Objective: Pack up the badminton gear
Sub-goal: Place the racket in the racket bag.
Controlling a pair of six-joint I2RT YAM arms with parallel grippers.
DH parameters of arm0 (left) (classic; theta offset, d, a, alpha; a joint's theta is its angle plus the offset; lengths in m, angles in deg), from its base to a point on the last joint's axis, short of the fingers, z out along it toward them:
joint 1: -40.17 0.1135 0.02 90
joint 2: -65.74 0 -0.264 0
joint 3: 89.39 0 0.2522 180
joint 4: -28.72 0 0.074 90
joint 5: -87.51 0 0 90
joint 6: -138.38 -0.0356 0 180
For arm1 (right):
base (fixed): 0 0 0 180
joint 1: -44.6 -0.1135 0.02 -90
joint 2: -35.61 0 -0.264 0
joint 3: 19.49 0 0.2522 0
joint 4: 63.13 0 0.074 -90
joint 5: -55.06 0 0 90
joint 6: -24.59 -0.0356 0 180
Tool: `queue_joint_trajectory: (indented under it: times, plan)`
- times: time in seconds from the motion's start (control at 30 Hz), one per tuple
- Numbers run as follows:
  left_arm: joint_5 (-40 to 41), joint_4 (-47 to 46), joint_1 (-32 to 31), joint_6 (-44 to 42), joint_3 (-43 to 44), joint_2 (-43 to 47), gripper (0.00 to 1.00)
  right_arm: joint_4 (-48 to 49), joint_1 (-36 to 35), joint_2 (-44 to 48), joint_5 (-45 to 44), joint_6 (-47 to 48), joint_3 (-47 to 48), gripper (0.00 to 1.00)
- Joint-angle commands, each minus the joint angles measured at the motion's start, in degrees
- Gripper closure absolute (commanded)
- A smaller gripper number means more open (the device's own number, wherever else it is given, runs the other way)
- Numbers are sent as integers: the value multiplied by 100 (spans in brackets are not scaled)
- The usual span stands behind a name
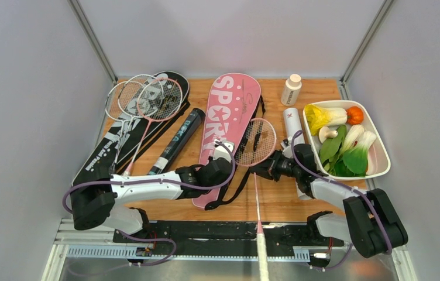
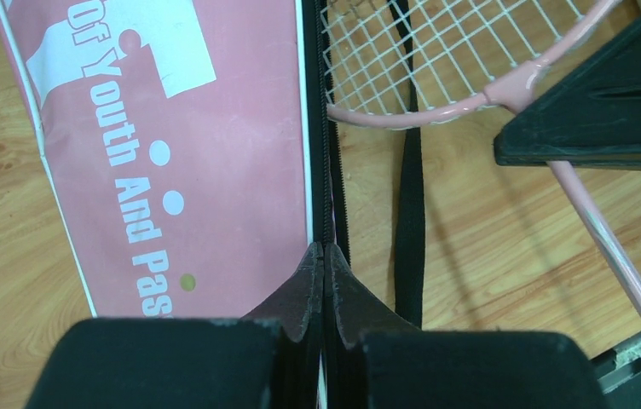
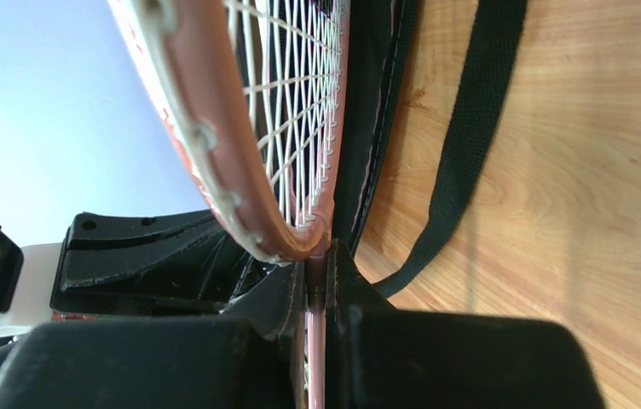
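— Fingertips of the left gripper fill the bottom of its wrist view, pressed together on the zip edge of the pink SPORT bag. Is anything packed?

— Not that I can see. The right gripper is clamped tight on the pink racket just below its head. The head hangs over the bag's right edge, by the black strap, not inside.

— Is that pinch meant to open the bag?

— Probably. It looks like the left one is holding the edge so the racket can slide in, but I can't tell whether the zip is undone.

— And the rest of the gear?

— All out on the table. Three rackets lie across the black bag at the far left, with the black tube just beside them. The white tube sits between the pink bag and the vegetable tray. I can't make out any shuttlecocks.

— So it's early on.

— I'd judge so. The first racket is in hand, and every other piece is left to do.
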Motion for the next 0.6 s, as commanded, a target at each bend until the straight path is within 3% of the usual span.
queue_joint_trajectory:
  times: [0.0, 0.2, 0.57]
  plan:
    - [-211, -515, 25, 82, -166, 392, 100, 1007, -145, -369, -23, -236, 474, 100]
    - [-456, -729, 60, 80, -552, 796, 100, 1430, -385, -1232, -298, 6, 1075, 100]
    - [-1080, -933, 116, 272, -946, 1186, 100, 3064, -909, -2921, -872, -421, 1652, 100]
